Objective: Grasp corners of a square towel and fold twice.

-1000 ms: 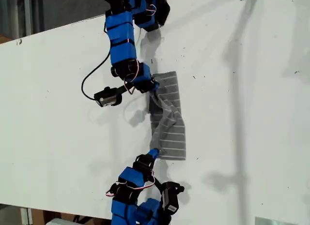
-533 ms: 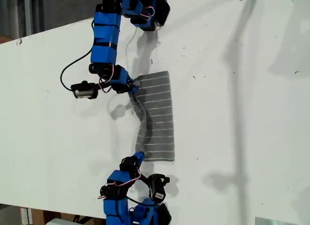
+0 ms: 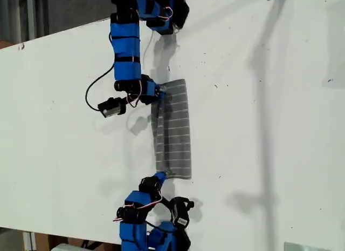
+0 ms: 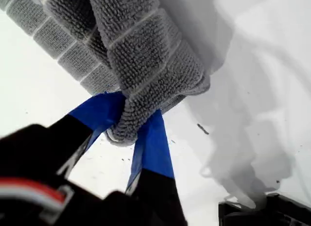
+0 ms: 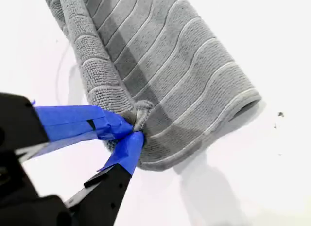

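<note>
- Towel (image 3: 173, 129) is lying as a long folded strip on the white table (image 3: 269, 127), between both arms.
- My first gripper (image 4: 130, 131) is pinching a bunched corner (image 4: 121, 129); my second gripper (image 5: 131, 131) is pinching another corner (image 5: 142, 112).
- First fold looks nearly finished; next, letting go gently seems right.

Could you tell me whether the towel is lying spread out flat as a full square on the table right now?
No, the towel lies as a narrow doubled strip between the two blue hands in the exterior view.

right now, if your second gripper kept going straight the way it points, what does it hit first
The towel itself. My second gripper is already shut on a corner, and the folded cloth lies directly ahead of the jaws. Beyond it only white table shows, though depth is hard to judge.
</note>
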`<state>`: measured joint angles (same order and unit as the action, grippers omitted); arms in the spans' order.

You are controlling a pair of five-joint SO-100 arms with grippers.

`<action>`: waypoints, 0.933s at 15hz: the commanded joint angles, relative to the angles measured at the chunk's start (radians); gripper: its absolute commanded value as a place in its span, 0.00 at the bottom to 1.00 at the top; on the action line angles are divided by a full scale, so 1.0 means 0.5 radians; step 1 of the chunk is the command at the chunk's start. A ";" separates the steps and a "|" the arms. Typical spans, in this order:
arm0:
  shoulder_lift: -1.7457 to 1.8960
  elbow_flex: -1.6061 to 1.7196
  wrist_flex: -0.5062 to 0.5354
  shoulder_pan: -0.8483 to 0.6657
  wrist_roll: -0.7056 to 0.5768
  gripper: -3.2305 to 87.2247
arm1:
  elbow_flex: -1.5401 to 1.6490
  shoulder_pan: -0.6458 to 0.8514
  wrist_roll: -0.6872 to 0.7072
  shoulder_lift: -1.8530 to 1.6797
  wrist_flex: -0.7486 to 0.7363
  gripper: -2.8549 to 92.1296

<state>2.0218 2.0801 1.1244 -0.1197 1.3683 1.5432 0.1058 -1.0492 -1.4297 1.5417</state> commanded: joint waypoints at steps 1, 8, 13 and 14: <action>0.095 0.009 0.040 0.153 0.095 0.03 | 0.006 -0.153 -0.092 -0.172 0.107 0.03; 0.083 0.218 -0.135 0.331 0.233 0.03 | 0.206 -0.512 -0.368 -0.181 0.092 0.03; 0.083 0.270 -0.199 0.353 0.224 0.03 | 0.193 -0.611 -0.405 -0.107 0.046 0.07; 0.083 0.255 -0.187 0.353 0.224 0.06 | 0.187 -0.623 -0.414 -0.107 0.061 0.17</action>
<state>2.0387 2.2197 1.0278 0.0414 1.4726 1.6444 -0.1841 -1.2441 -1.4772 1.5631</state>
